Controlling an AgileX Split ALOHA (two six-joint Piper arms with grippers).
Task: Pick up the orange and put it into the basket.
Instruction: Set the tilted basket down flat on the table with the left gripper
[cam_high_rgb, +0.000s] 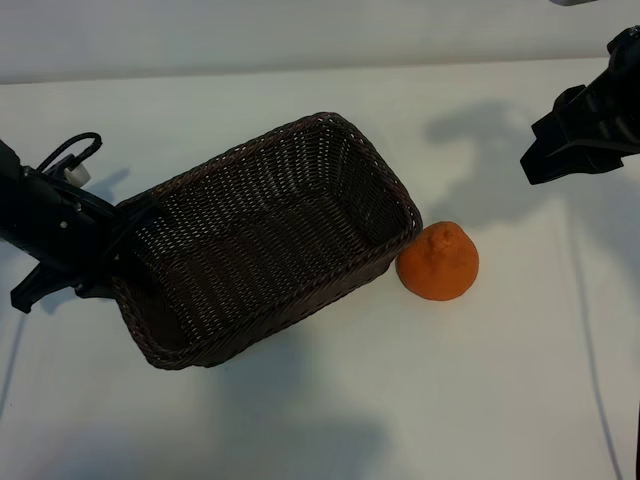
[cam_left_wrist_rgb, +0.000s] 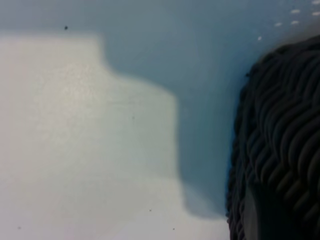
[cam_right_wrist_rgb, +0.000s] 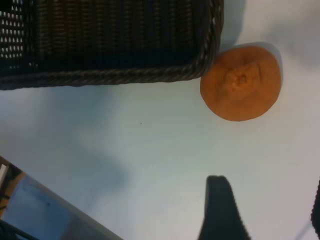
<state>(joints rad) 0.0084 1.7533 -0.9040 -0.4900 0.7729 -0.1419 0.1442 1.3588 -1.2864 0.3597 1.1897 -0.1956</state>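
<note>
The orange (cam_high_rgb: 438, 262) rests on the white table, touching the basket's right corner; it also shows in the right wrist view as the orange (cam_right_wrist_rgb: 241, 83), knobby end up. The dark wicker basket (cam_high_rgb: 330, 125) lies at an angle mid-table. My left gripper (cam_high_rgb: 113, 252) is at the basket's left end, closed on the braided rim (cam_left_wrist_rgb: 280, 125), with one dark finger (cam_left_wrist_rgb: 262, 215) against the weave. My right gripper (cam_high_rgb: 540, 152) hangs open above the table's far right, well clear of the orange, nothing between its fingers (cam_right_wrist_rgb: 220, 210).
The basket holds nothing. White tabletop (cam_high_rgb: 400, 400) stretches in front of the basket and orange. The table's edge (cam_right_wrist_rgb: 60, 200) shows in the right wrist view. A cable loop (cam_high_rgb: 70, 150) sits on the left arm.
</note>
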